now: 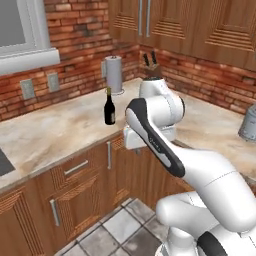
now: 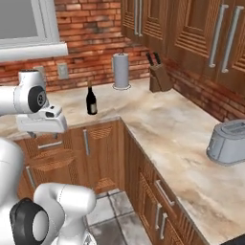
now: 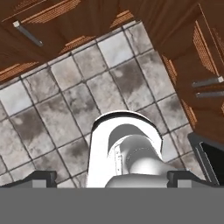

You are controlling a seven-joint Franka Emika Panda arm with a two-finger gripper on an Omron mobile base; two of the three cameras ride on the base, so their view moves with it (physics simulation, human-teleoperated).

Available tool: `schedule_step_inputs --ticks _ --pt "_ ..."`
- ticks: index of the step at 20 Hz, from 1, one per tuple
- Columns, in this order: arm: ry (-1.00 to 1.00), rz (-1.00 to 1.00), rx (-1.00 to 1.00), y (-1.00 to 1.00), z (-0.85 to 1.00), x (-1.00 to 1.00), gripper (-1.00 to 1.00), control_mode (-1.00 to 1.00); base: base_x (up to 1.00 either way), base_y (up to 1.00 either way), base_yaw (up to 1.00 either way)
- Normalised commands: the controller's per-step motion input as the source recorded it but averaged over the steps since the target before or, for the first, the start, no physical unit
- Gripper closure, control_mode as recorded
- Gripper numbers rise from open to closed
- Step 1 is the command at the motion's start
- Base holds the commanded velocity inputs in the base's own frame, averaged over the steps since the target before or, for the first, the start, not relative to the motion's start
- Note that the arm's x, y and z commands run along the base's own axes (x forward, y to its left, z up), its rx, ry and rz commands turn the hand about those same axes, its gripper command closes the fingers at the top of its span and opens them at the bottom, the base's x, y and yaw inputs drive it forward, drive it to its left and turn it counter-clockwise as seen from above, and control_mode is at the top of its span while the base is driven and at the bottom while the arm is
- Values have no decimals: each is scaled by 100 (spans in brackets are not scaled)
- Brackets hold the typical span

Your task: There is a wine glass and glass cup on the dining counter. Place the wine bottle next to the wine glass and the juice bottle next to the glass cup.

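The wine bottle point(image 1: 109, 107) point(image 2: 91, 100), near-black with a tan-gold top, stands upright near the front edge of the marbled worktop point(image 1: 60, 127). My gripper point(image 3: 111, 178) hangs in front of the cabinet fronts, below and to the right of the bottle in the left base view, and points down at the tiled floor point(image 3: 65, 83). Its fingertips point(image 3: 41, 177) stand wide apart with nothing between them, so it is open. From the right base camera, the hand point(image 2: 42, 122) is left of the bottle and well apart from it. The juice bottle, wine glass, glass cup and dining counter are out of view.
A paper towel roll point(image 1: 114, 74) and a knife block point(image 2: 159, 76) stand at the back by the brick wall. A grey toaster point(image 2: 228, 141) sits on the right worktop. Wooden cabinet doors with metal handles point(image 1: 76, 167) line the corner.
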Motion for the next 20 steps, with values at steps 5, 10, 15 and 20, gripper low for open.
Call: schedule_step_inputs --ticks 5,10,15,20 --pt "0 0 0 0 0 0 -100 100 73 -8 42" --pt "0 0 0 0 0 0 -100 100 64 -11 48" --pt "0 0 0 0 0 0 -100 100 73 -29 18" --pt "0 0 0 0 0 0 -100 100 67 -42 0"
